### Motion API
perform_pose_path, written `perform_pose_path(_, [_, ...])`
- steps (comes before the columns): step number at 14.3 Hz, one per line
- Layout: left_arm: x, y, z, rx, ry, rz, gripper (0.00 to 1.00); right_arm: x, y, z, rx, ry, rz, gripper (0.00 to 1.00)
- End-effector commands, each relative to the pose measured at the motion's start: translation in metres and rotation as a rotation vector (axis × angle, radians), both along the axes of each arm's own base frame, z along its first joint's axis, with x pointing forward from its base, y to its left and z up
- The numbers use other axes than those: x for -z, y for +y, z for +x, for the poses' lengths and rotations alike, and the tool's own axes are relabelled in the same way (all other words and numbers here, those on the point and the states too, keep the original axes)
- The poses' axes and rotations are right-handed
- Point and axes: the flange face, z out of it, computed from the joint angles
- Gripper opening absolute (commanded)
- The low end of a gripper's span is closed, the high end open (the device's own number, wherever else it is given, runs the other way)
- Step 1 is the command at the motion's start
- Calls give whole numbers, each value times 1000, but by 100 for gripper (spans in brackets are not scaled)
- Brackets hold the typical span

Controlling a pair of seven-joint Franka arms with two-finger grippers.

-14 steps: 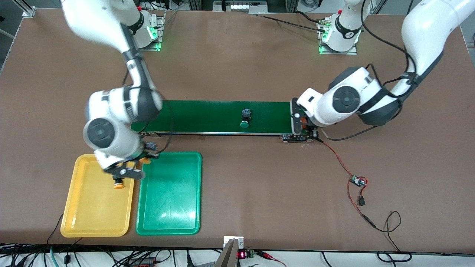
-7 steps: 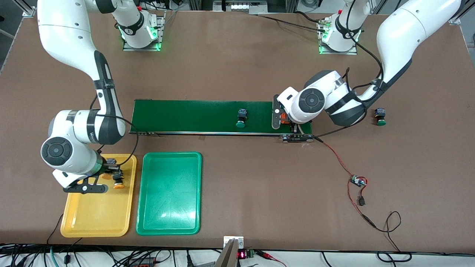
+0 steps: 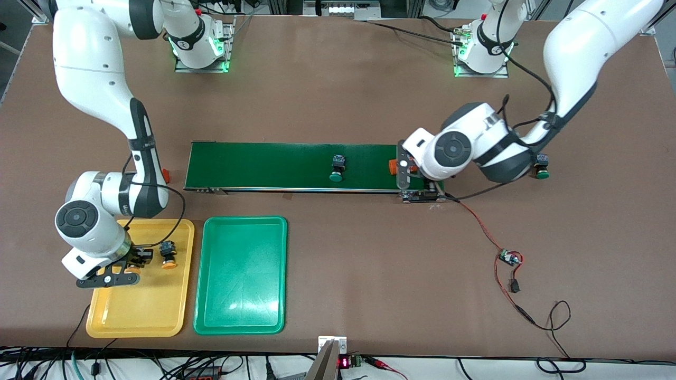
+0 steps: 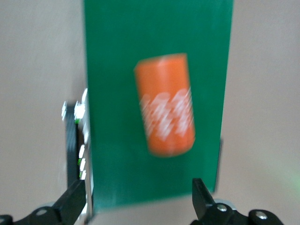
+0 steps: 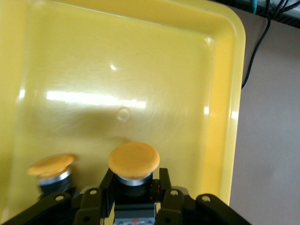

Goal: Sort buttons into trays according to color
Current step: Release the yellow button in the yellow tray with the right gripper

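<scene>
The right end effector, over the yellow tray, is clenched on a yellow-capped button; a second yellow button already lies in that tray. The step in hand looks like depositing this one, which calls for lowering and letting go.

The left end effector hangs released over the dark-green belt, above an orange cylinder. One green button rides the belt; another sits on the bench, and the green tray holds none.
</scene>
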Motion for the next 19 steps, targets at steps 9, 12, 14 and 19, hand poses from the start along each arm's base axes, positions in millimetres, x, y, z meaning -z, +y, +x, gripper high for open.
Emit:
perform_pose_path(9, [-39,236,47,-925,-11,269,100,-101,43,-13,67,99,169,100])
perform_pose_path(12, [-30,269,44,-1237,-12,377,100,-147,110,-42,185,189,211,100])
perform_pose_path(14, [-18,304,42,-1263,-35,480,100,-163,173,-64,187,228,209,100])
perform_pose_path(19, [10,360,11,-1279,20,597,100,-160,297,-120,247,236,201,100])
